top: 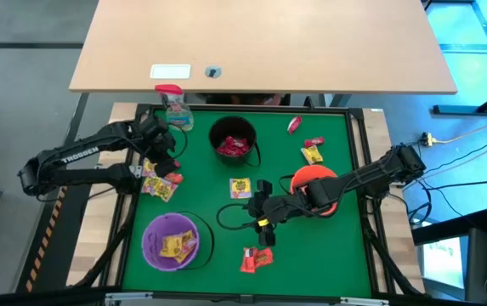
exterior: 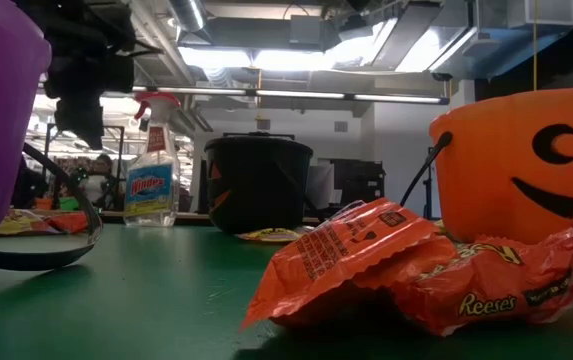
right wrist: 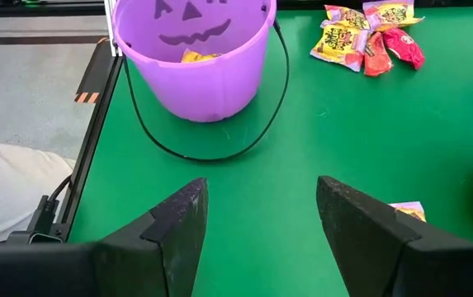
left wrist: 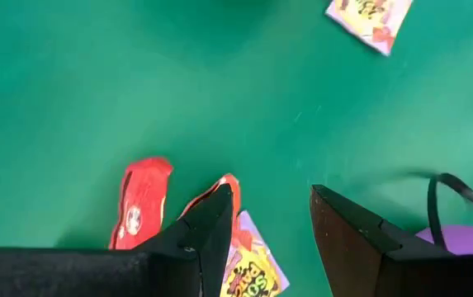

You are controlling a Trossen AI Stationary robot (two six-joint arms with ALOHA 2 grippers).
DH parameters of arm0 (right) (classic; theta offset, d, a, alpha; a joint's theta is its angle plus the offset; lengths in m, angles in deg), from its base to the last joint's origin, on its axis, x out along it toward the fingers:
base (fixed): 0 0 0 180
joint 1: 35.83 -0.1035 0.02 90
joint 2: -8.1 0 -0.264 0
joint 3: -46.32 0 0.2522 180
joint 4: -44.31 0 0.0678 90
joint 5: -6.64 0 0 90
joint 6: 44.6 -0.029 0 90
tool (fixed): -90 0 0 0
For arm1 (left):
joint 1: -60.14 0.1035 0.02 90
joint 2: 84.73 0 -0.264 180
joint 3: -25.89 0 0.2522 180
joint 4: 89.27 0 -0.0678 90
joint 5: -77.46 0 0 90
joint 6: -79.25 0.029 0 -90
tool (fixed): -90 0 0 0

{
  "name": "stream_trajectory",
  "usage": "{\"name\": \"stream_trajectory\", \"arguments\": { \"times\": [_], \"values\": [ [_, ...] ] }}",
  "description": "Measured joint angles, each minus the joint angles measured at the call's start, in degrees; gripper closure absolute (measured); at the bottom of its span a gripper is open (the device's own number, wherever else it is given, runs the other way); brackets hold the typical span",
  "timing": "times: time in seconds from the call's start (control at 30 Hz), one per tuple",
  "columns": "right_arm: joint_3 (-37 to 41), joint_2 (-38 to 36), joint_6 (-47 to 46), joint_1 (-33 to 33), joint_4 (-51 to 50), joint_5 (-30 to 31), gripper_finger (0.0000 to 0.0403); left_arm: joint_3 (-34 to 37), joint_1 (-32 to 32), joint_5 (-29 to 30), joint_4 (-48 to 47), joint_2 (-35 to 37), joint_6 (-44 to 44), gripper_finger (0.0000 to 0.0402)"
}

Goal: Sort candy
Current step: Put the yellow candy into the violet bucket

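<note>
A green mat [top: 311, 255] covers the table, with a bare wooden tabletop [top: 260, 42] beyond it and a lit workshop behind. Candy [top: 160, 183] lies scattered: a cluster at the left edge, more in the purple bucket [top: 175, 240] and black bucket [top: 233, 140]. The left gripper [left wrist: 271, 235] hovers spread over that cluster; the right gripper [right wrist: 261, 223] stands spread and empty mid-mat by the orange bucket [top: 315, 189]

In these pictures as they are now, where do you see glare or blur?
Low view: ceiling lights glare white; the near orange candy packets are sharp, the spray bottle behind is softer. Left wrist view: the red candy looks slightly blurred. High view: even light on the mat, strong glare on the floor at the right edge.
</note>
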Motion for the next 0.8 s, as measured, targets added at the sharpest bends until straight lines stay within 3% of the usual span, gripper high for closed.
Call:
{"name": "stream_trajectory", "arguments": {
  "times": [0.5, 0.67, 0.8],
  "values": [
    [0.0, 0.0, 0.0, 0.0, 0.7, 0.0, 0.0178, -0.2, 4.9, 4.9, -9.4, -0.5, -3.2, 0.025],
    [0.0, 0.0, 0.2, 0.0, 0.7, 0.0, 0.0178, -0.2, 6.2, 11.7, -12.0, -3.6, -5.5, 0.025],
    [0.0, 0.0, 0.2, 0.0, 0.7, -0.1, 0.0178, -0.2, 6.9, 11.9, -12.1, -7.9, -5.5, 0.025]
  ]
}}
